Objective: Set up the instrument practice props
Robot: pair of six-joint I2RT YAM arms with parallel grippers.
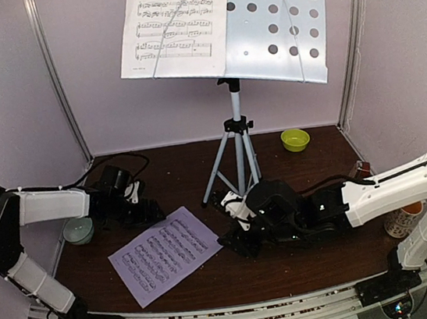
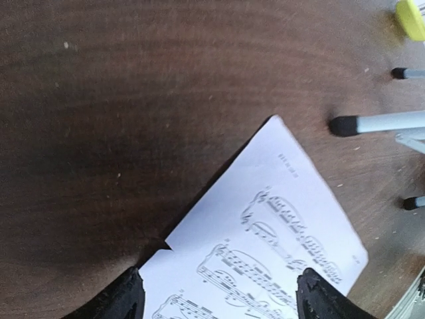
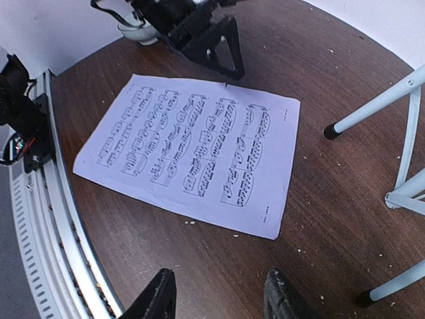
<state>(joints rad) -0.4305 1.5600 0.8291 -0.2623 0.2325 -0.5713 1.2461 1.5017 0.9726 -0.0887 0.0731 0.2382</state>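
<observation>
Left gripper: jaws apart, empty, poised over the edge of the loose sheet-music page, flat on the table. Right gripper: jaws apart, empty, just beside it. Handling: pinch one edge, lift uncreased toward the bare right half of the stand desk.

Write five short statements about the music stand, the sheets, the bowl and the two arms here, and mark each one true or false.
1. One sheet of music rests on the stand. True.
2. A second sheet lies flat on the table. True.
3. The jaws on the left arm clamp the second sheet. False: they stand open by its edge, clamping nothing.
4. The bowl sits on the stand. False: it sits on the table, to the right of the tripod legs.
5. The jaws on the right arm stand open and empty. True.
</observation>
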